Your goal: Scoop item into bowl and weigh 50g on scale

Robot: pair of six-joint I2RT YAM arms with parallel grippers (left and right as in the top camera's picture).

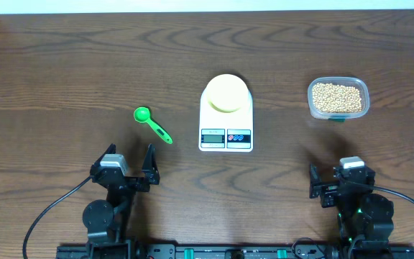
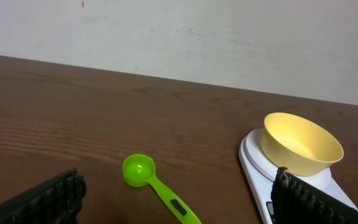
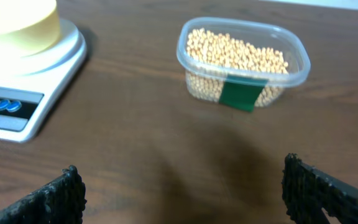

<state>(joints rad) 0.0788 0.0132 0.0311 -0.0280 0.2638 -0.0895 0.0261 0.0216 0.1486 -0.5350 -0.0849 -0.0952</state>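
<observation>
Both arms sit at the table's near edge. The left gripper (image 1: 129, 152) gapes wide and empty, near the green measuring spoon (image 1: 153, 125). The right gripper (image 3: 180, 177) is just as wide, holding nothing. The pale yellow bowl (image 1: 226, 92) sits on the white scale (image 1: 226, 124); the soybeans (image 1: 337, 98) fill the clear tub (image 1: 310, 92) off to its right.

No text can be read anywhere. The scale's (image 1: 226, 124) display (image 1: 212, 135), at lower centre of the overhead view, is too small to make out. The green label (image 3: 238, 95) on the clear tub (image 3: 296, 73) shows plain colour only.
</observation>
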